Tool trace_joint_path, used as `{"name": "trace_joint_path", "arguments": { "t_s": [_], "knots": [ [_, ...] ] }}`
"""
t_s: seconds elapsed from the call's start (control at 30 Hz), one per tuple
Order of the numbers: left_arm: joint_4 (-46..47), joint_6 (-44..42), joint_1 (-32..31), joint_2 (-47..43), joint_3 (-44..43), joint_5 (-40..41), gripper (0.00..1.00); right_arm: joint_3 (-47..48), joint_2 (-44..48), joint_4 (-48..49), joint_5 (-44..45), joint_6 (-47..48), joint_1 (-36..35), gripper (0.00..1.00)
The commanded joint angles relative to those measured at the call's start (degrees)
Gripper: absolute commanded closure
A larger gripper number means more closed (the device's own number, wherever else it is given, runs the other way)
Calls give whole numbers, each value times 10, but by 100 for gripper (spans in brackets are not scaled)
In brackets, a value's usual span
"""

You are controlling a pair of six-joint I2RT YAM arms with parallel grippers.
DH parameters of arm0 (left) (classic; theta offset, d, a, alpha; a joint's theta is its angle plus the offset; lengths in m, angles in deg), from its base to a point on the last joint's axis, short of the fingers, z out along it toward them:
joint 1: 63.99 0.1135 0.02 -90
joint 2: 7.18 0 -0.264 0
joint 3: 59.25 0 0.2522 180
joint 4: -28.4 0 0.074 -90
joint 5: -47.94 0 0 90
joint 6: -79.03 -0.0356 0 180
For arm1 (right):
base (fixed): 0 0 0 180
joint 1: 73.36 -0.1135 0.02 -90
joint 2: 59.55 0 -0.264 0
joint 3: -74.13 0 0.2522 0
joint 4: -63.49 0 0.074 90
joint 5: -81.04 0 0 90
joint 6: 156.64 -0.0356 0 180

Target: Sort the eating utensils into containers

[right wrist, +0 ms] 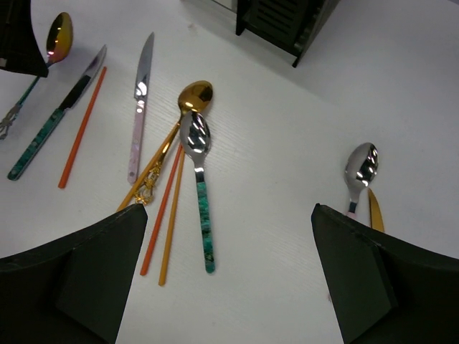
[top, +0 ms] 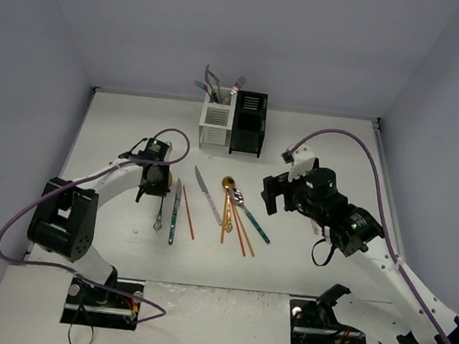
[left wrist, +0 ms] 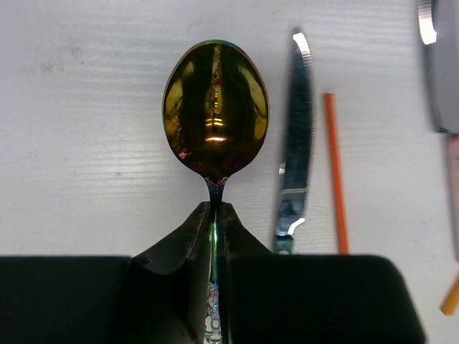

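My left gripper (top: pixel 154 182) (left wrist: pixel 214 209) is shut on the neck of an iridescent gold spoon (left wrist: pixel 215 107); its ornate handle (top: pixel 158 220) trails toward me, low over the table. My right gripper (top: pixel 272 195) (right wrist: pixel 229 215) is open and empty above a teal-handled spoon (right wrist: pixel 201 188). Beside that spoon lie a gold spoon (right wrist: pixel 188 100), three orange chopsticks (right wrist: pixel 163 215), a pink-handled knife (right wrist: pixel 139 107), a single chopstick (right wrist: pixel 81 129) and a teal-handled knife (right wrist: pixel 51 120). The joined white caddy (top: pixel 216 126) and black caddy (top: pixel 249 124) stand at the back; the white one holds several silver utensils (top: pixel 218 86).
A silver spoon with a pink handle (right wrist: pixel 358 172) and a gold piece (right wrist: pixel 375 211) lie to the right of my right gripper. Grey walls close the table at the back and on both sides. The right arm's purple cable (top: pixel 357 141) loops over the right side.
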Motion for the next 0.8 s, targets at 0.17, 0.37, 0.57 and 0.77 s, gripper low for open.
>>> {"name": "trace_joint_path", "arguments": {
  "t_s": [0.17, 0.37, 0.57, 0.77],
  "knots": [
    [34, -78, -65, -130, -111, -60, 100, 124, -129, 103, -145, -38, 3, 3],
    [40, -102, -108, -163, -149, -96, 100, 189, -198, 139, -175, -64, -2, 5],
    [46, -110, -142, -182, -181, -113, 100, 242, -250, 173, -181, -85, -7, 8],
    [53, -114, -174, -190, -193, -110, 100, 263, -287, 190, -158, -100, -14, 12]
  ]
}}
